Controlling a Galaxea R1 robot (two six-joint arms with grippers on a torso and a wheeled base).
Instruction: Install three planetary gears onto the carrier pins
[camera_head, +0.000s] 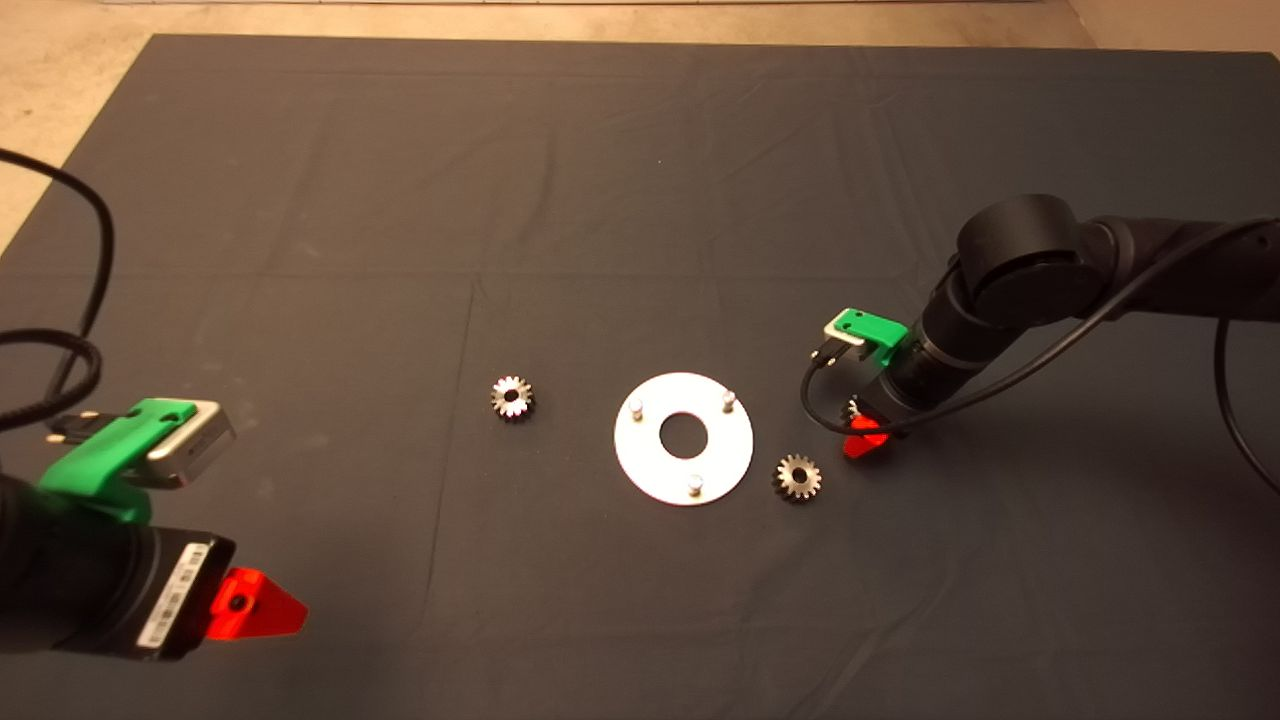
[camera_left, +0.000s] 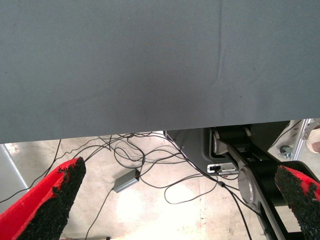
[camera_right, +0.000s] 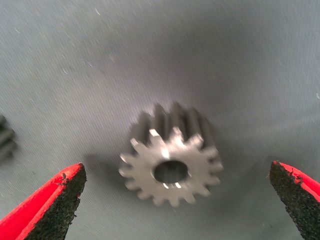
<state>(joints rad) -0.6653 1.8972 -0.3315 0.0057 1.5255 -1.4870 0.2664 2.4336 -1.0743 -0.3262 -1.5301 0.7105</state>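
Head view shows the left gripper (camera_head: 262, 605) low at the left side of the dark mat (camera_head: 640, 200), near the mat's front edge. It is released and holds nothing; in the left wrist view its two fingers (camera_left: 47, 200) stand wide apart over the mat's edge, with the floor and loose cables (camera_left: 145, 160) beyond. Much bare mat lies between this gripper and the first planetary gear (camera_head: 512, 397), which sits well apart from it, toward the centre.

Next, to the right of that gear, lies the white disc (camera_head: 683, 439) with a large centre hole. The three carrier pins (camera_head: 636, 406) stand on it in a triangle, all of them bare. A second planetary gear (camera_head: 797, 477) rests on the mat just beside the disc's lower right rim, not touching it.

Further right, the right gripper (camera_head: 862, 432) hangs close over the mat, just up and right of that second gear. Its fingers (camera_right: 50, 202) are spread wide, and the third planetary gear (camera_right: 171, 155) lies flat on the mat between them, touching neither pad. This gear is silvery, with pointed teeth and a dark centre hole. Open mat surrounds it on all sides.
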